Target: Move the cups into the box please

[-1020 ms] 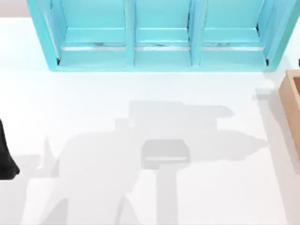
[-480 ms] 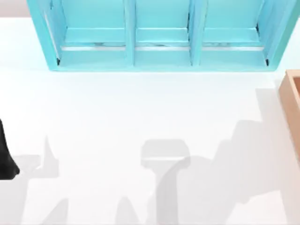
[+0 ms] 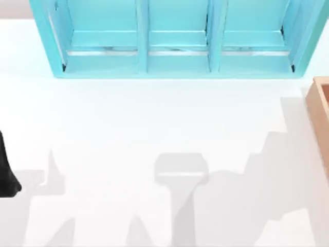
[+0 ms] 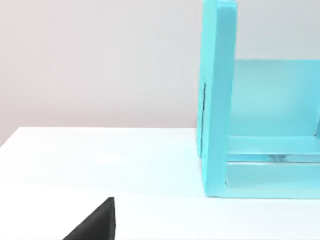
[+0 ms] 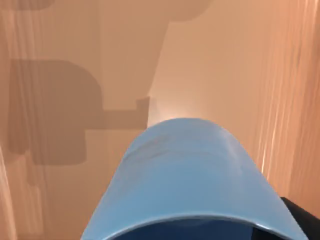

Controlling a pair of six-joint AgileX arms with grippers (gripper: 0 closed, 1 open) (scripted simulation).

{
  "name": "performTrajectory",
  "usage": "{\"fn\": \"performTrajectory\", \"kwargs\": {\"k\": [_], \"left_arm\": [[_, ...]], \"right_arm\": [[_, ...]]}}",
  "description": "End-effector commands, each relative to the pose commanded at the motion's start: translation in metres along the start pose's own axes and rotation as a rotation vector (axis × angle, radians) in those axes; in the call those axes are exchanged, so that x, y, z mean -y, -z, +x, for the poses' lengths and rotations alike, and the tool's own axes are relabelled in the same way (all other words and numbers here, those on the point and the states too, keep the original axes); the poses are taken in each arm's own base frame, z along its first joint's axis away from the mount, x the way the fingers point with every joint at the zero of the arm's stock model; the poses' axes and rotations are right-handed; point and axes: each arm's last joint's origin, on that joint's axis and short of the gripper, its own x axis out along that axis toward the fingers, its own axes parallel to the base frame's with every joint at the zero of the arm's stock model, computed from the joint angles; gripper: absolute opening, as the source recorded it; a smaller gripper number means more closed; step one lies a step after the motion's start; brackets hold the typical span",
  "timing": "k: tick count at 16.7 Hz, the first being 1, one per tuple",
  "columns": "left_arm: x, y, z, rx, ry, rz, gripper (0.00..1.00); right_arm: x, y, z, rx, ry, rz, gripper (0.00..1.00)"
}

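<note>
In the right wrist view the blue cup [image 5: 190, 175] sits close under the camera, with the box [image 5: 60, 100] floor beyond it; a dark sliver at the frame corner may be the right end effector, and whether it is clamped on the cup cannot be told. If let go from too high, the cup could tip or bounce. The left arm [image 3: 7, 170] rests at the worktop's [image 3: 154, 118] left edge. The shelf [image 3: 175, 41] stands farthest back.

The white counter [image 3: 154, 118] carries a light-blue shelf unit [image 3: 175, 38] with three compartments at twelve o'clock and a tan-orange box [image 3: 320, 118] at three o'clock.
</note>
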Motion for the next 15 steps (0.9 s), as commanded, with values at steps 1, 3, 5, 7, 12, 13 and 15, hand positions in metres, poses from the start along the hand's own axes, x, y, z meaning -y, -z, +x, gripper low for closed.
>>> {"fn": "performTrajectory", "kwargs": {"k": [1, 3, 5, 7, 12, 13, 15], "left_arm": [[0.000, 0.000, 0.000, 0.000, 0.000, 0.000, 1.00], [0.000, 0.000, 0.000, 0.000, 0.000, 0.000, 1.00], [0.000, 0.000, 0.000, 0.000, 0.000, 0.000, 1.00], [0.000, 0.000, 0.000, 0.000, 0.000, 0.000, 1.00], [0.000, 0.000, 0.000, 0.000, 0.000, 0.000, 1.00], [0.000, 0.000, 0.000, 0.000, 0.000, 0.000, 1.00], [0.000, 0.000, 0.000, 0.000, 0.000, 0.000, 1.00]], "right_arm": [[-0.001, 0.000, 0.011, 0.000, 0.000, 0.000, 0.00], [-0.002, 0.002, 0.032, 0.001, 0.000, 0.001, 0.00], [-0.004, 0.002, 0.044, 0.000, -0.001, 0.001, 0.00], [-0.005, 0.002, 0.046, -0.001, -0.002, 0.001, 0.00], [-0.005, 0.002, 0.046, -0.001, -0.002, 0.001, 0.23], [-0.005, 0.002, 0.046, -0.001, -0.002, 0.001, 0.30], [-0.005, 0.002, 0.046, -0.001, -0.002, 0.001, 0.45]]}}
